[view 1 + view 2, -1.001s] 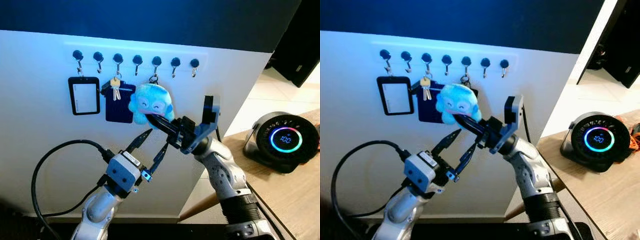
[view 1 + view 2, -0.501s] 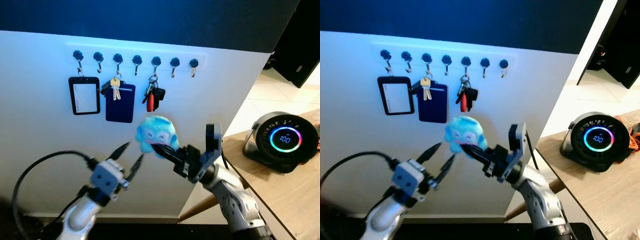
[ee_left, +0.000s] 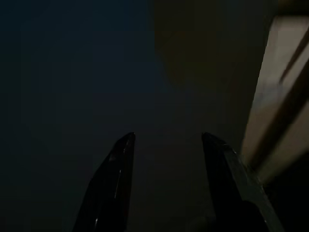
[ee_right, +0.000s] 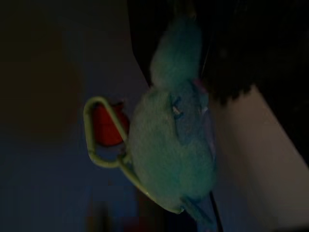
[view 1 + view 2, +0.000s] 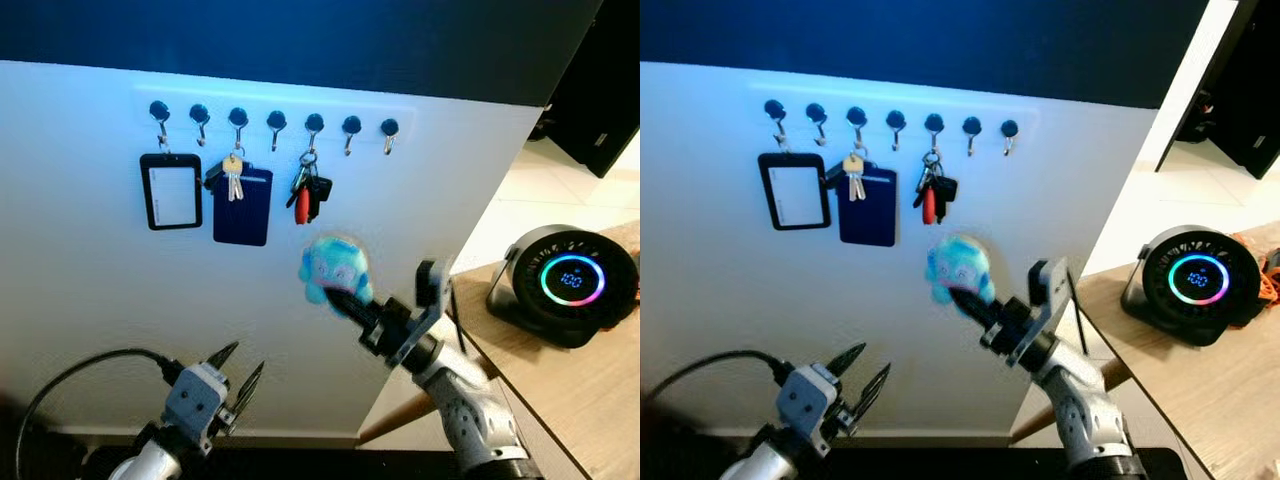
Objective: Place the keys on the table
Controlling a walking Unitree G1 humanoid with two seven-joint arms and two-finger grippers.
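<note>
Left end effector in deep shade

The left end effector (image 3: 166, 154) points its two black fingers (image 3: 113, 181) into a very dark scene, tips spread apart with nothing between them; a paler tan strip (image 3: 270, 106) runs along one edge.

Keys (image 5: 308, 193) on wall hooks (image 5: 314, 124); table (image 5: 560, 380) right.

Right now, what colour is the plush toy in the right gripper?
Light blue plush toy, clearest in the left eye view.
</note>
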